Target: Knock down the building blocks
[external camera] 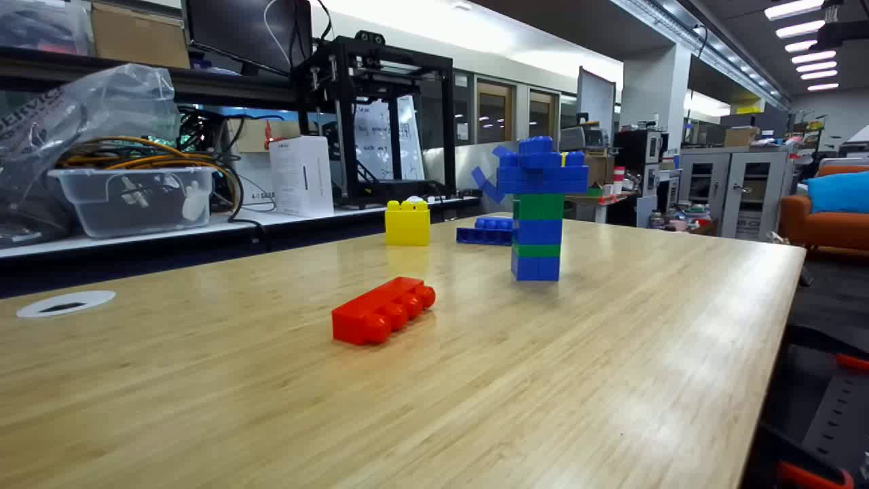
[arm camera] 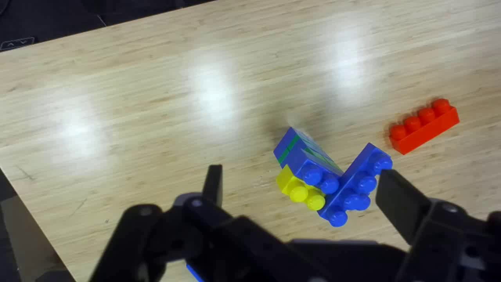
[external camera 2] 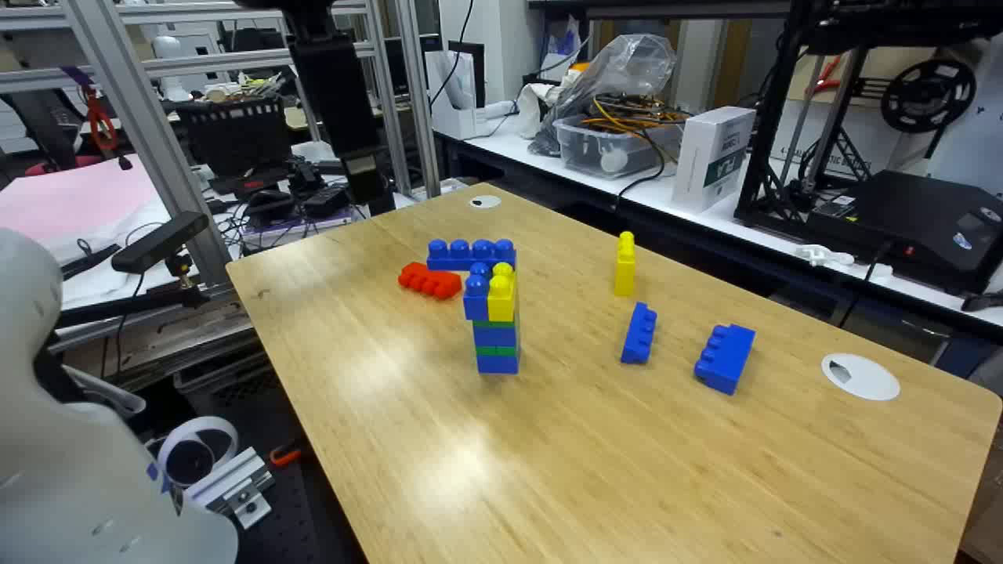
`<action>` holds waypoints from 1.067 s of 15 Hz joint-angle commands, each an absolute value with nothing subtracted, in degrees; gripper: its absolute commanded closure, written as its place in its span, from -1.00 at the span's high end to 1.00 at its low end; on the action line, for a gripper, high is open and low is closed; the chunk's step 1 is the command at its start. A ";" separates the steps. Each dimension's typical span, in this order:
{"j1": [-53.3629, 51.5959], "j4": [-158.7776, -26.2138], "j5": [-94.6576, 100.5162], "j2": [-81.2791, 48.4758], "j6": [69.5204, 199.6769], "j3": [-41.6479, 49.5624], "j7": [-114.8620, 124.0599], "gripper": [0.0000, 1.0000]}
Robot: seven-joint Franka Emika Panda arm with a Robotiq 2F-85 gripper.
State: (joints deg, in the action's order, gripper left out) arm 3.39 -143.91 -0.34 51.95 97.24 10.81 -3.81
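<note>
On our wood-grained desk [external camera: 577, 380], in an exterior view, the building-block tower [external camera: 538, 229] stands upright. In an exterior view, we see the lone yellow brick [external camera 2: 624, 272] well apart from it. In the wrist view, our claw [arm camera: 304, 190] gapes wide.

The fingers [arm camera: 400, 205] are slightly blurred, their bases cut off by the wrist view's lower edge. Beneath those bases a blue sliver [arm camera: 194, 273] shows, too little to identify. Between the fingers, the building blocks [arm camera: 329, 182] partly hide their own column.
</note>
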 commanded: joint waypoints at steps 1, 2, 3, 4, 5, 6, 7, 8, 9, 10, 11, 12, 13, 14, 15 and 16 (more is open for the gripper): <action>4.38 -143.75 -0.92 51.72 97.09 10.18 -4.45 1.00; 4.38 -143.75 -0.92 51.72 97.09 10.18 -4.45 1.00; 4.38 -143.75 -0.92 51.72 97.09 10.18 -4.44 1.00; 4.38 -143.75 -0.92 51.72 97.09 10.18 -4.44 1.00; 4.38 -143.75 -0.92 51.72 97.09 10.18 -4.44 1.00; 4.38 -143.75 -0.92 51.72 97.09 10.18 -4.44 1.00; 4.38 -143.75 -0.92 51.72 97.09 10.18 -4.44 1.00; 4.38 -143.75 -0.92 51.72 97.09 10.18 -4.44 1.00; 4.38 -143.75 -0.92 51.72 97.09 10.18 -4.44 1.00; 4.38 -143.75 -0.92 51.72 97.09 10.18 -4.44 1.00; 4.38 -143.75 -0.92 51.72 97.09 10.18 -4.44 1.00; 4.38 -143.75 -0.92 51.72 97.09 10.18 -4.44 1.00; 3.56 -143.53 -1.46 50.91 97.38 11.00 -5.90 1.00; 2.68 -143.14 -2.34 49.65 97.89 11.93 -7.32 1.00; 2.07 -142.76 -3.04 48.48 98.19 12.55 -8.73 1.00; 1.46 -142.38 -3.63 46.90 98.52 13.04 -10.52 1.00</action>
State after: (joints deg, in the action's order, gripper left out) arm 3.04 -143.92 -1.58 51.10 97.67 11.23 -5.99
